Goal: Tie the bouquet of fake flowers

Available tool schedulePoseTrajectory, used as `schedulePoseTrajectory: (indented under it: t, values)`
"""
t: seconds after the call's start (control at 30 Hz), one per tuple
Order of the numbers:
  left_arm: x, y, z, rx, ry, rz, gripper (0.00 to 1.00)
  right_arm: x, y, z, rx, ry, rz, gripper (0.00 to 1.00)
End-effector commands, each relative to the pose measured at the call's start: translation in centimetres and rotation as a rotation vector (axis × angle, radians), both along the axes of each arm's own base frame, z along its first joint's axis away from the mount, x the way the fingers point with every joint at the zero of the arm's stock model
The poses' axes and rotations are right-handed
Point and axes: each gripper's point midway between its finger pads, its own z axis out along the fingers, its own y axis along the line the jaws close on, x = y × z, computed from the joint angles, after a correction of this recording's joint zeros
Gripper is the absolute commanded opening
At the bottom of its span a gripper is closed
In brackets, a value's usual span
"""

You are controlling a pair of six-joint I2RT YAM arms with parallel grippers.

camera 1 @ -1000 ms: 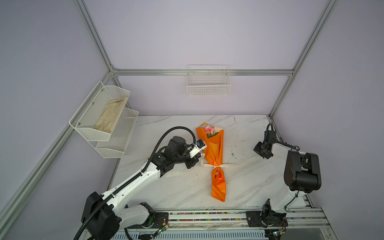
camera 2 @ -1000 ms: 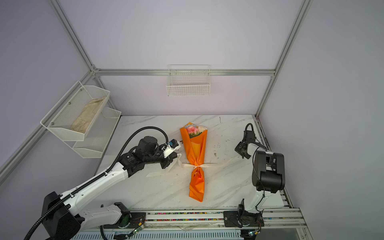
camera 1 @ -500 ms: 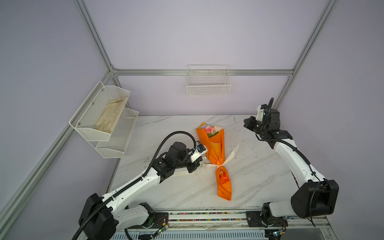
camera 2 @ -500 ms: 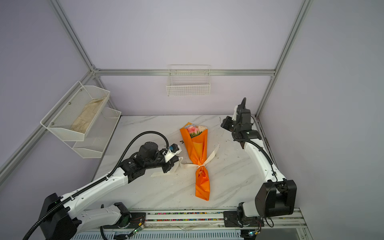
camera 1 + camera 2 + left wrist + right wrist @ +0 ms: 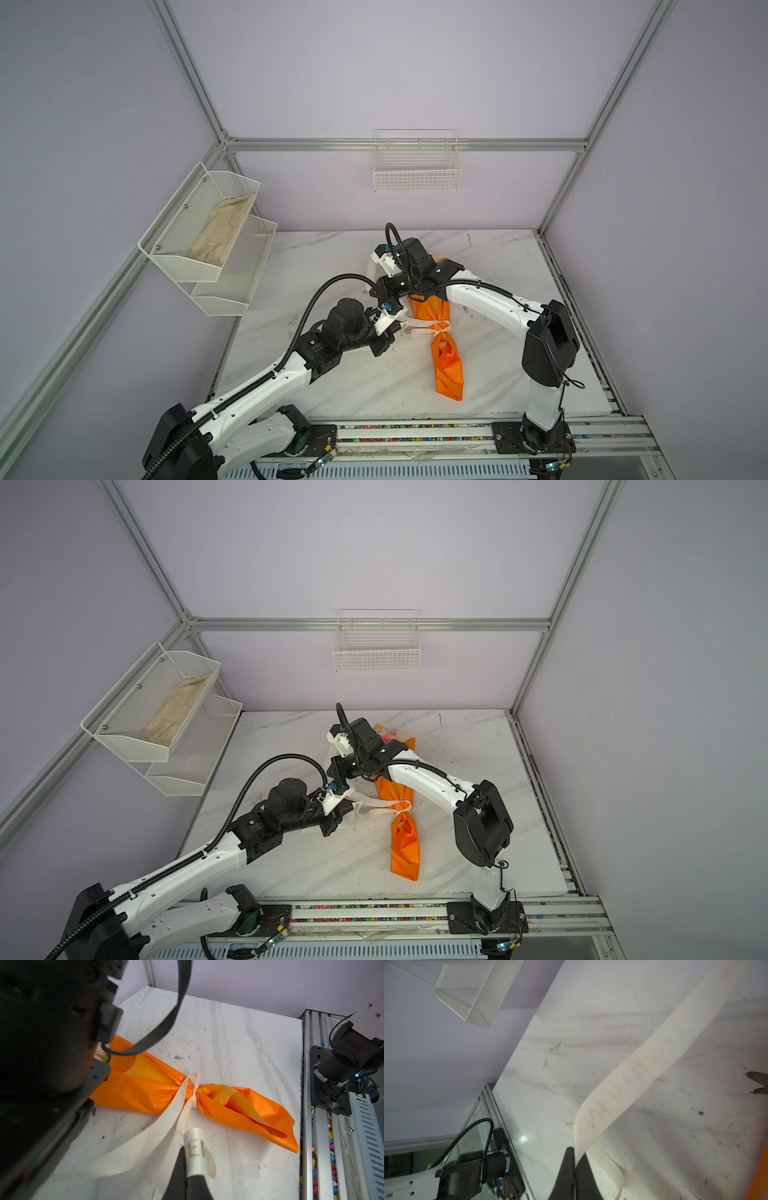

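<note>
The bouquet of fake flowers (image 5: 446, 361) (image 5: 405, 845) (image 5: 145, 1088), wrapped in glossy orange paper, lies on the white marble-patterned surface (image 5: 332, 257) near its middle. Its narrow tail points to the near edge and its wide flower end lies far, mostly hidden under the right arm; a bit of pink shows there in a top view.

A cream ribbon with printed lettering (image 5: 424, 328) (image 5: 193, 1084) (image 5: 633, 1070) cinches the paper tight at the waist. Both of its ends run off to the left of the bouquet.

The left pincer (image 5: 401, 328) (image 5: 353, 808) (image 5: 187, 1157) sits just left of the waist, well above the surface, and is clamped on one ribbon end, which curls around a fingertip in the left wrist view.

The right arm reaches across the bouquet. The right pincer (image 5: 574, 1159) is left of the wrapping and farther back than the left one. Its fingers are pressed together on the other ribbon end, which rises slack from them.

A two-tier white mesh shelf (image 5: 216, 249) hangs on the left wall.
</note>
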Motion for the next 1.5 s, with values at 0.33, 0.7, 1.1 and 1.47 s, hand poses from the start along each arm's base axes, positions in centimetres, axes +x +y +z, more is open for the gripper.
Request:
schedulePoseTrajectory:
  t: [0.33,0.7,1.1,1.47]
  values:
    - [1.2,0.5,-0.1,-0.023,-0.001,0.094,0.0,1.1,-14.3,4.4,-0.097,-0.315,-0.287,0.45]
    - [2.6,0.5,0.1,-0.037,0.061,0.176,0.0,-9.8,-12.0,2.2,0.115,-0.624,0.24,0.46]
    - [2.8,0.2,0.2,-0.039,0.094,0.183,0.0,-9.5,-8.1,-2.8,0.045,-0.639,0.36,0.53]
    - [2.9,0.3,0.0,-0.038,0.114,0.2,0.0,-8.7,-7.2,-6.1,0.016,-0.604,0.333,0.34]
